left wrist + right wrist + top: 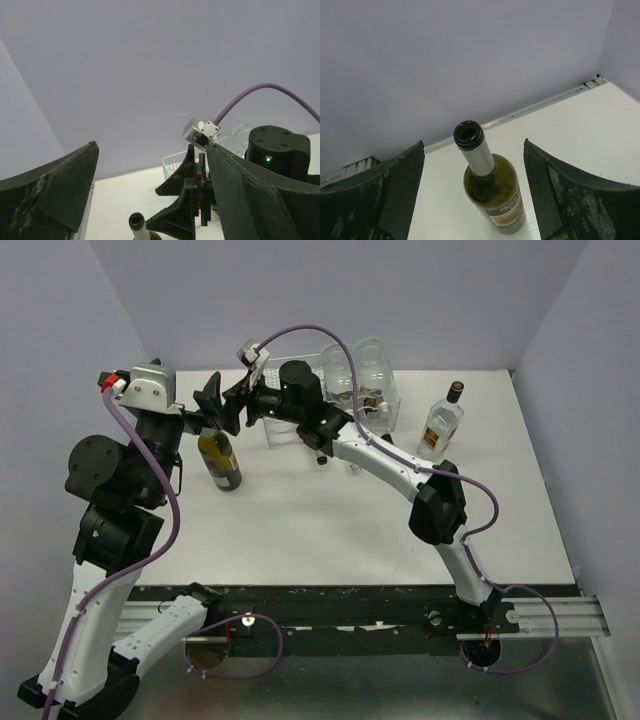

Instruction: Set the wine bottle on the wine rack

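Wine bottle (pixel 492 192) upright on table (pixel 330 510), uncapped, well inside every edge, just left of wine rack (pixel 174 162). Flanked by right gripper (pixel 473 142), spread wide, not touching. Left gripper (pixel 151 145) near its mouth, likewise spread. Gold label reading "PRIM…", remainder unreadable.

White table (pixel 330 530); upright wine bottle (pixel 220 462), wine rack (pixel 174 163), clear jars (pixel 370 370), small bottle (pixel 440 422)

A dark green glass wine bottle (pixel 221 464) is seen upright on the white worktop (pixel 330 530), just below the left end effector (pixel 212 405) and right end effector (pixel 243 403), near a white wire-mesh wine rack (pixel 280 432).
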Robot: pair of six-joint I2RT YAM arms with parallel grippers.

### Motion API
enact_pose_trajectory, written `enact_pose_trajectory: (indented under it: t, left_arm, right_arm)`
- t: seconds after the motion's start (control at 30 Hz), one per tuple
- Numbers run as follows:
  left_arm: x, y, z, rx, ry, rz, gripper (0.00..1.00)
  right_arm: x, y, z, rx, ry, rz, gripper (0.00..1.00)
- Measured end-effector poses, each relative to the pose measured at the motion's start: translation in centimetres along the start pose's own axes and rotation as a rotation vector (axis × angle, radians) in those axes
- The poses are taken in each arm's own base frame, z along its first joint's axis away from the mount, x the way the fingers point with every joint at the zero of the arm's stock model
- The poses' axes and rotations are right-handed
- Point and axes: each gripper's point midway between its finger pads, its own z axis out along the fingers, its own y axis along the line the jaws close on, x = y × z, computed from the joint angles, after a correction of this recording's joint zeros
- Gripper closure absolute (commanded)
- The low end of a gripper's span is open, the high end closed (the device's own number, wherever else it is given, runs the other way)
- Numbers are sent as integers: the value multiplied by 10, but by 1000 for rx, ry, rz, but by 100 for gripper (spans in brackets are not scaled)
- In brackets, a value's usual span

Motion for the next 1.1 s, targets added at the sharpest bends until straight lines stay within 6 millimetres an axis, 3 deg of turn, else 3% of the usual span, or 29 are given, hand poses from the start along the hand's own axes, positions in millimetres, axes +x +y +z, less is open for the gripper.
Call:
enact_pose_trajectory:
  t: [0.1, 0.27, 0.53, 0.7, 0.83, 1.1]
  left_arm:
    - [1, 2, -8, -4, 30, -28, 1]
    - [18, 0, -18, -1, 105, -65, 1]
    - [33, 2, -43, -6, 167, -99, 1]
    - [27, 7, -54, -22, 146, -111, 1]
    - [29, 8, -59, -24, 147, -115, 1]
    - [46, 5, -64, -21, 189, -122, 1]
  right_arm:
    - [8, 10, 11, -14, 0, -28, 13]
    - [26, 25, 33, -20, 3, -68, 12]
    - [52, 14, 51, 78, 12, -82, 14]
    - [57, 8, 52, 107, 18, -91, 38]
    - [63, 2, 53, 132, 24, -90, 43]
    - [74, -1, 56, 161, 22, -108, 68]
